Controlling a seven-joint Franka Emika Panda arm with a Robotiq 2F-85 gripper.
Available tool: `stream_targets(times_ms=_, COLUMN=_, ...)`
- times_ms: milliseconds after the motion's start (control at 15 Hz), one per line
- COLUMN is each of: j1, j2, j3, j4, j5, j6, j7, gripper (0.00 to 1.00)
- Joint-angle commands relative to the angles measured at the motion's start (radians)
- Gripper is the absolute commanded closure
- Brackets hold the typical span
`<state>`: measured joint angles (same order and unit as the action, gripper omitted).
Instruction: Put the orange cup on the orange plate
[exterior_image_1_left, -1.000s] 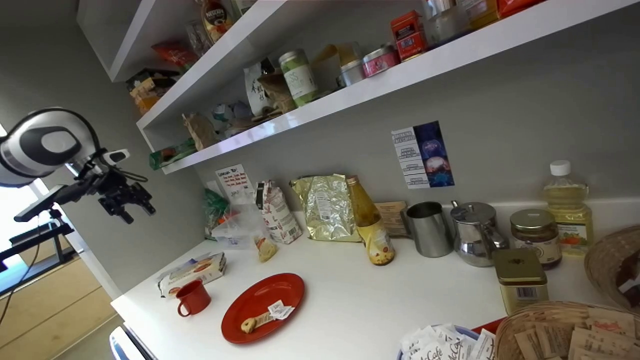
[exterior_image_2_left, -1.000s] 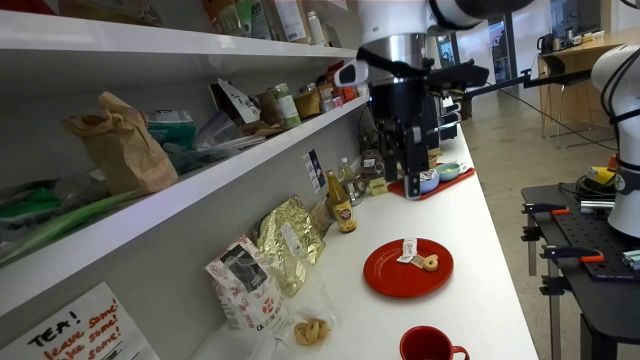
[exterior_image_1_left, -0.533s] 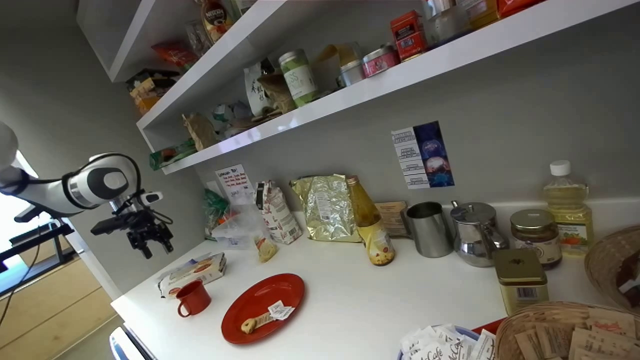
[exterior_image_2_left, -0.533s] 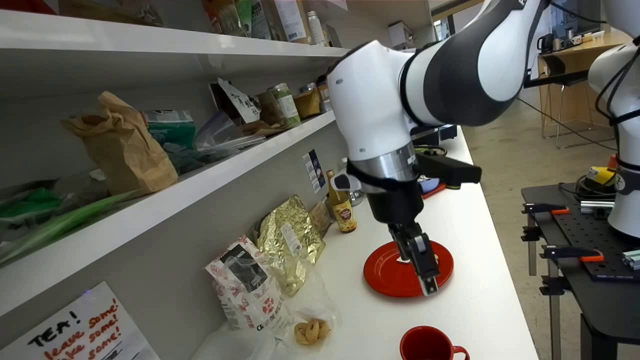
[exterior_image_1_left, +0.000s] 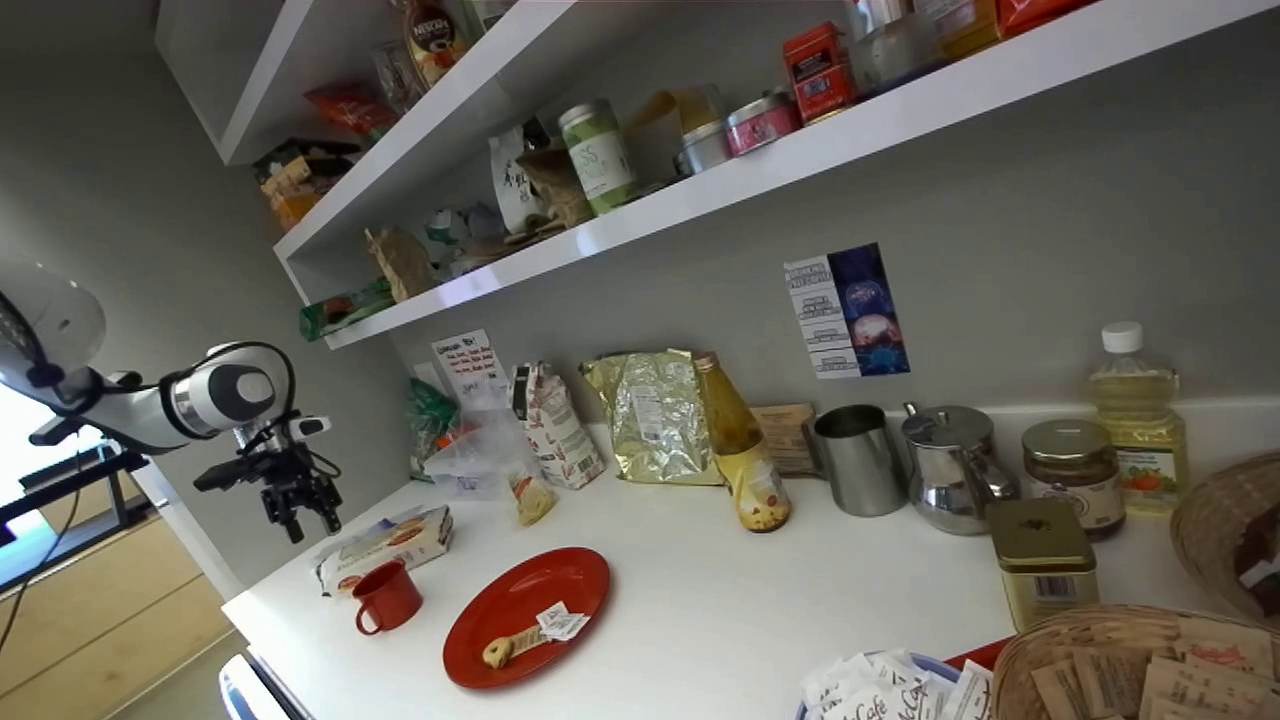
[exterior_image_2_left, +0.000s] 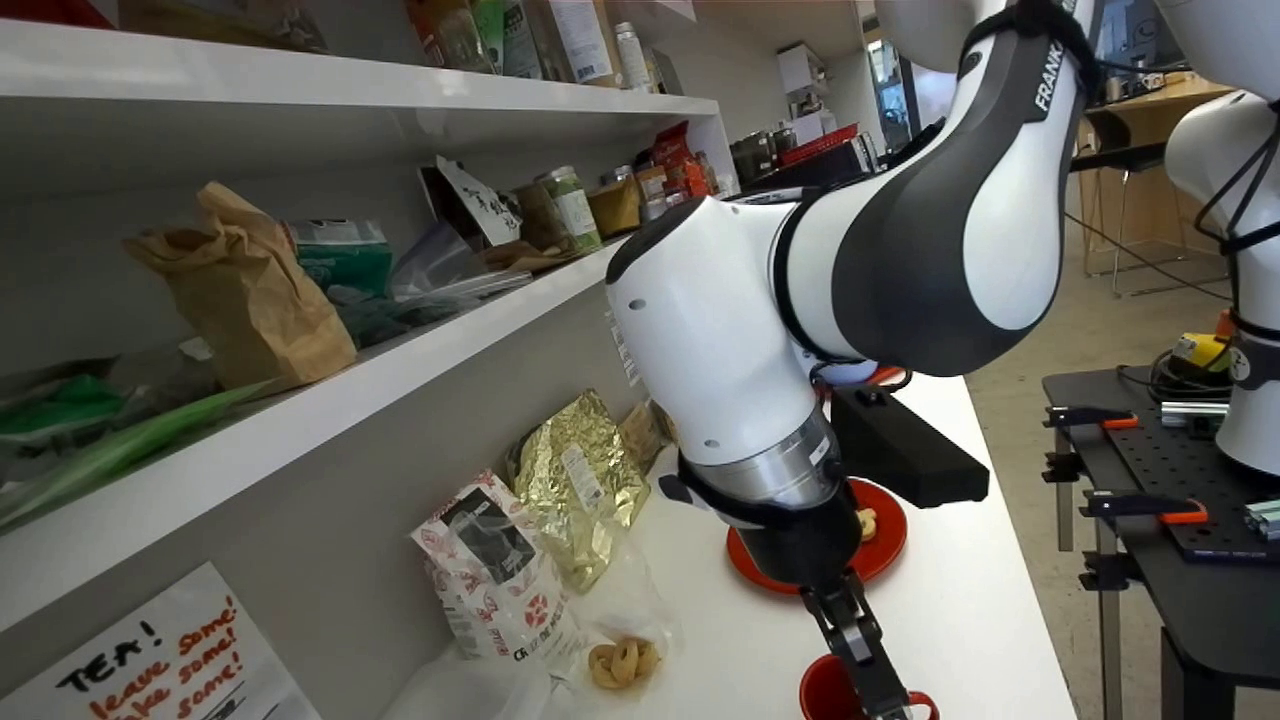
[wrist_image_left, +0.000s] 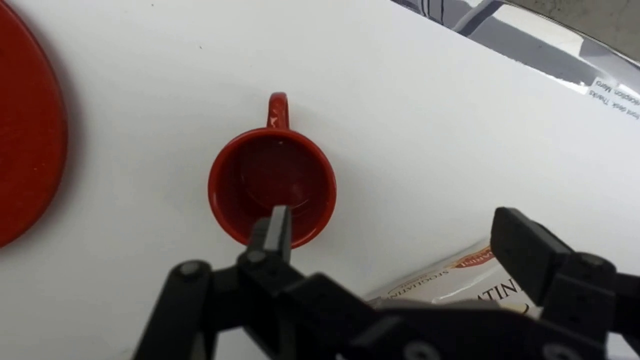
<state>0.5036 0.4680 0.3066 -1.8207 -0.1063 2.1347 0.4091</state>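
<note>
Orange cup: stands upright on the white counter, handle toward the counter's edge, printed packet just beside it; same spot as a second ago.
Gripper: jaws wide apart, holding nothing; in the wrist view one finger overlaps the cup's rim, the other shows over counter and packet.
Gripper height: lower and nearer the cup than a second ago in both exterior views, yet above it and apart.
Orange plate: flat on the counter near the cup, unmoved, bearing a small ring-shaped piece and paper packets.
Robot arm: now hides part of the plate in an exterior view that showed it whole a second ago.
Along the wall: foil bag, bottle, metal jug.
</note>
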Motion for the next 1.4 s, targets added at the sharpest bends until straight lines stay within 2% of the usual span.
stream_targets(times_ms=0, j1=0.035, j2=0.048, j3=-0.044, j4=0.099, j5=-0.008, j6=-0.084, j7=0.05, gripper=0.0)
stream_targets(times_ms=400, j1=0.013, j2=0.054, j3=-0.085, j4=0.124, j5=0.015, j6=-0.125, j7=0.081, gripper=0.0)
stream_targets(times_ms=667, j1=-0.029, j2=0.059, j3=-0.107, j4=0.085, j5=0.055, j6=-0.114, j7=0.075, gripper=0.0)
stream_targets(times_ms=800, j1=-0.067, j2=0.062, j3=-0.121, j4=0.059, j5=0.083, j6=-0.108, j7=0.05, gripper=0.0)
stream_targets(times_ms=867, j1=-0.115, j2=0.055, j3=-0.142, j4=0.033, j5=0.089, j6=-0.1, j7=0.0, gripper=0.0)
stream_targets(times_ms=933, j1=-0.135, j2=0.058, j3=-0.153, j4=0.024, j5=0.094, j6=-0.1, j7=-0.014, gripper=0.0)
stream_targets(times_ms=1200, j1=-0.22, j2=0.088, j3=-0.184, j4=0.028, j5=0.107, j6=-0.118, j7=-0.095, gripper=0.0)
stream_targets(times_ms=1333, j1=-0.239, j2=0.094, j3=-0.182, j4=0.034, j5=0.105, j6=-0.125, j7=-0.126, gripper=0.0)
